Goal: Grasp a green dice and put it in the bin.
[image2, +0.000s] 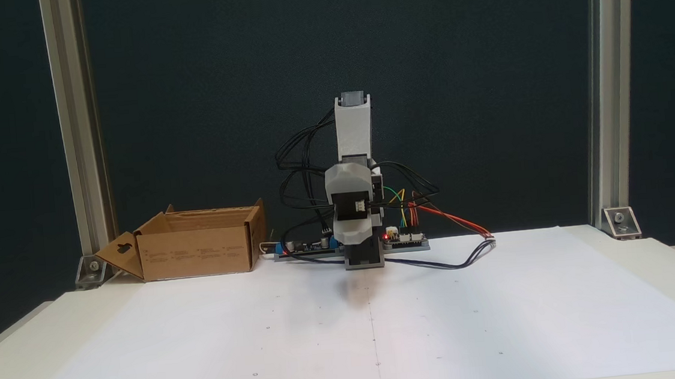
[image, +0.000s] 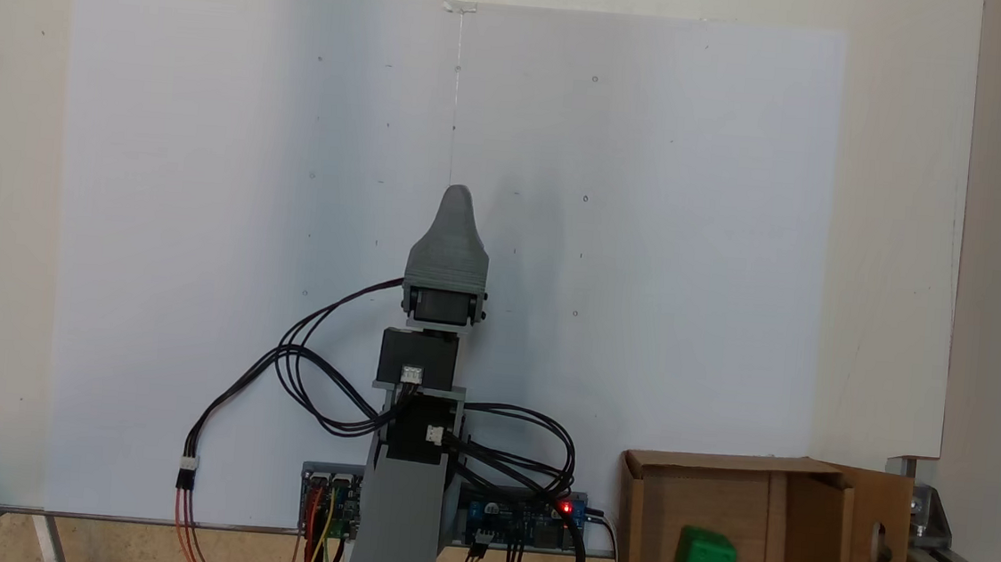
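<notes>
Green dice [image: 705, 559] lies on floor of bin [image: 814, 556], well off to gripper's right and nearer arm base in top-down fixed view. Gripper [image: 457, 194] held out over white sheet in front of arm base, carries nothing; jaws stacked one above other with a gap in front-facing fixed view, so part open. In front-facing fixed view, bin [image2: 195, 252] sits well left of gripper [image2: 359, 254], apart from it. Judgement: placing looks done; remaining step is parking. Do it well: keep arm centred over white sheet [image: 199, 248], clear of cables [image: 315, 365], no swing toward bin flaps.
</notes>
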You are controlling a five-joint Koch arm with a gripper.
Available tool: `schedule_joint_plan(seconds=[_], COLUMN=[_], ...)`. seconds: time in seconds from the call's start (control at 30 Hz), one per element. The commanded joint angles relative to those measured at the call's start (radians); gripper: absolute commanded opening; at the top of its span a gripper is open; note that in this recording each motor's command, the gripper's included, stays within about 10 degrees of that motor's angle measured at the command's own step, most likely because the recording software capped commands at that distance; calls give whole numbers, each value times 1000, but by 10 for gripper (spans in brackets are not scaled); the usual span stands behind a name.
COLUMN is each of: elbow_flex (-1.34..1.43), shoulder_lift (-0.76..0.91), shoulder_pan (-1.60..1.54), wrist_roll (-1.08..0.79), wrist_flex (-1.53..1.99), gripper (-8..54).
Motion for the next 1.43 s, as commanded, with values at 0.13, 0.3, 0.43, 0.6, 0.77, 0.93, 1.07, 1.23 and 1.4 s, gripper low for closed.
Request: schedule_joint_plan(seconds=[0.13,0.3,0.43,0.6,0.77,0.93,1.07,1.23,1.4], elbow_flex=[55,55,55,55,55,55,55,55,57], shoulder_lift=[106,106,106,106,106,106,106,106,106], shoulder_pan=[5,-5,-12,-14,-14,-17,-32,-32,-32], wrist_roll=[23,28,28,26,28,28,28,28,28], wrist_flex=[-75,-77,-75,-74,-75,-74,-75,-77,-78], gripper=[447,448,448,448,448,448,448,448,448])
